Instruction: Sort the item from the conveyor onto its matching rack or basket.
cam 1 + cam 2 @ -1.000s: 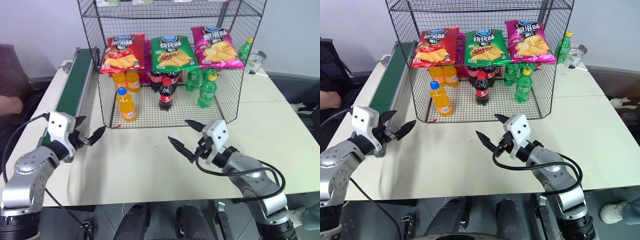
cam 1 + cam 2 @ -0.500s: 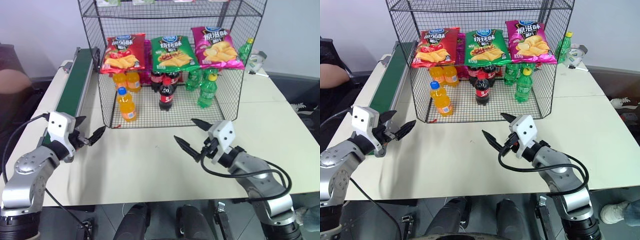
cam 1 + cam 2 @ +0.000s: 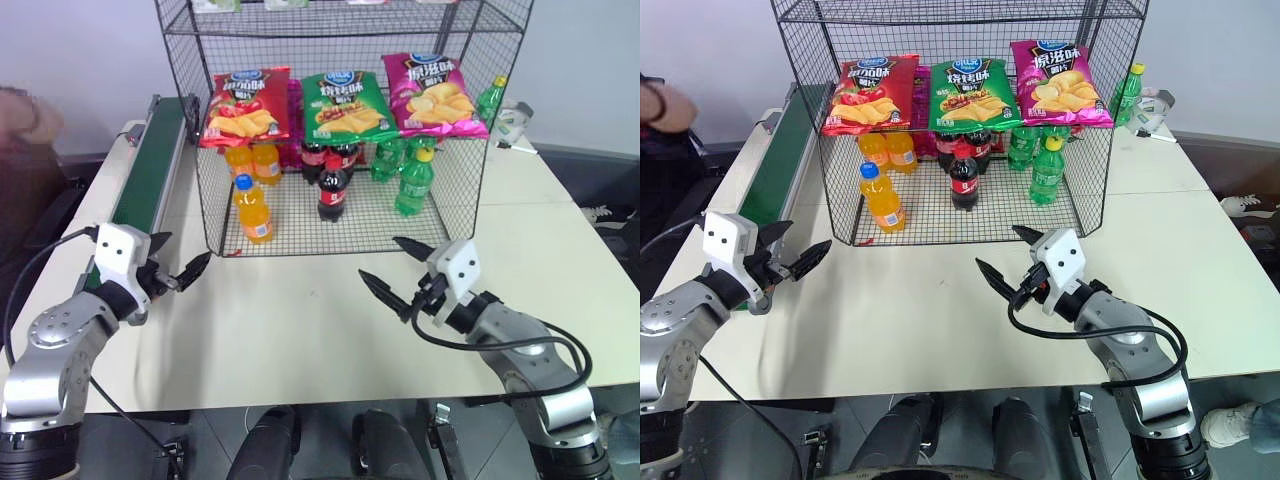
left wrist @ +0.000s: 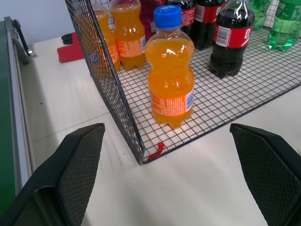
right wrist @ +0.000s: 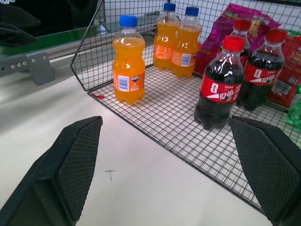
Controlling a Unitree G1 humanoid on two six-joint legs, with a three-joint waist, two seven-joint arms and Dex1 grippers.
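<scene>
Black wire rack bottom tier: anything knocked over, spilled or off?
Nothing stands out. On the black wire-mesh rack, the front orange soda bottle with blue cap, dark cola bottle with red cap and green bottle all stand upright; no spill.

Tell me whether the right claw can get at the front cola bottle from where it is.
Probably yes. The right claw is open, and the cola bottle stands near the rack's open front, with bare table between them.
</scene>
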